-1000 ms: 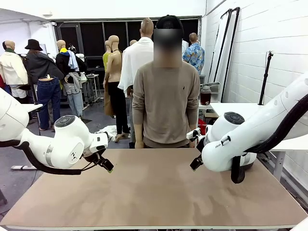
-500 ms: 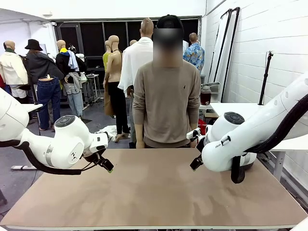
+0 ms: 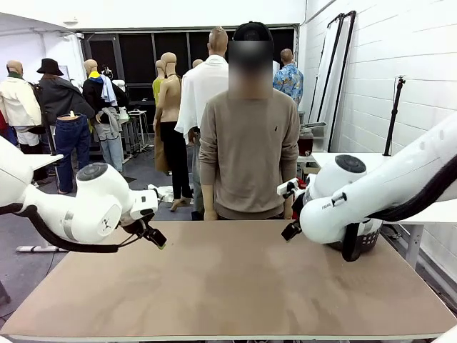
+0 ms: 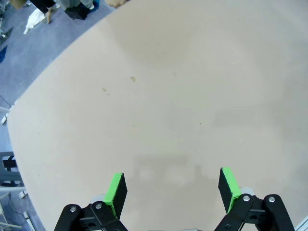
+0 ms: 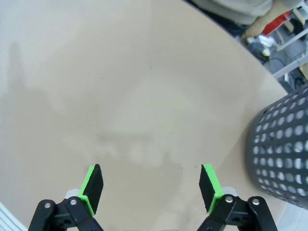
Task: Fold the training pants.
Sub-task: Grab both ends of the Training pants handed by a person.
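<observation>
Above the table (image 3: 235, 286), the left gripper (image 4: 171, 185) on the left and the right gripper (image 5: 151, 185) on the right both hang spread wide, gripping nothing.

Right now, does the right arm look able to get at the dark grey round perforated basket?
Probably yes. The dark grey round perforated basket stands close beside the right pincer, which is open and empty, and the stretch of beige table between them looks bare.
</observation>
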You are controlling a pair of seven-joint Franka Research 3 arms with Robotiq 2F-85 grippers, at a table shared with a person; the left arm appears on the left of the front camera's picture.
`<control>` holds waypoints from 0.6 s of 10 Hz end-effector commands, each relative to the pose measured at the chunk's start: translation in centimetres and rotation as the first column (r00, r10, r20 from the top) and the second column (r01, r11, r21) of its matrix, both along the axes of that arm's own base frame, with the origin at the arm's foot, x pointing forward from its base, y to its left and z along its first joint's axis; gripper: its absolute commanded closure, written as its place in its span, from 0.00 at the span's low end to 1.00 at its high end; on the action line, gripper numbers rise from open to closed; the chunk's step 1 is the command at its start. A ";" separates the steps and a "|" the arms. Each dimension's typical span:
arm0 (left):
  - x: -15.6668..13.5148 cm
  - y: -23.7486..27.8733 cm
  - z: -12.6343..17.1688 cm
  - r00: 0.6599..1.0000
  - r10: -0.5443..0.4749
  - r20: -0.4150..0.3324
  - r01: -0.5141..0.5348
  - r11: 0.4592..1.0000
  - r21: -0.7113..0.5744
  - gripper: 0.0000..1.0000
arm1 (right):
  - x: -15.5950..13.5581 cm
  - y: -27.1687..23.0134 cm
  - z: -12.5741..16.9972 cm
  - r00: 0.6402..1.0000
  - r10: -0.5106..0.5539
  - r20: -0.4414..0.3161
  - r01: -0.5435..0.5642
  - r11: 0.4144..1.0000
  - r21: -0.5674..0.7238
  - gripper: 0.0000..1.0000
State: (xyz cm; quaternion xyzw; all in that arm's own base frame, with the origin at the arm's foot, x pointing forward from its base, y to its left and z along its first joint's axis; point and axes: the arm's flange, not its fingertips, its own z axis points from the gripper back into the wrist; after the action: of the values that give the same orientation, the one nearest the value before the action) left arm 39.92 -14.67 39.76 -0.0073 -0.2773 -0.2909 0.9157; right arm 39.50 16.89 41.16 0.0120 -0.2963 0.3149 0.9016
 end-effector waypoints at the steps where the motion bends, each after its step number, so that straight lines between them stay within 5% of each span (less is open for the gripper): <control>1: -1.3 0.0 4.1 1.000 0.028 -0.004 -0.028 1.000 -0.001 0.00 | -1.1 -0.3 3.6 1.000 0.005 -0.010 -0.005 0.999 0.037 0.00; 6: -3.6 -0.8 12.3 0.998 -0.007 0.062 0.005 1.000 0.023 0.00 | -4.8 0.0 10.9 0.992 0.114 0.044 -0.117 0.992 0.053 0.00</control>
State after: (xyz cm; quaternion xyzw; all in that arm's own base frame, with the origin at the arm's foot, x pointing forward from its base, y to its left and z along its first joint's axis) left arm 36.76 -15.41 51.63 0.0011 -0.3014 -0.3013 0.9046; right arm 35.10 17.76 51.44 0.0344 -0.3242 0.3407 0.8818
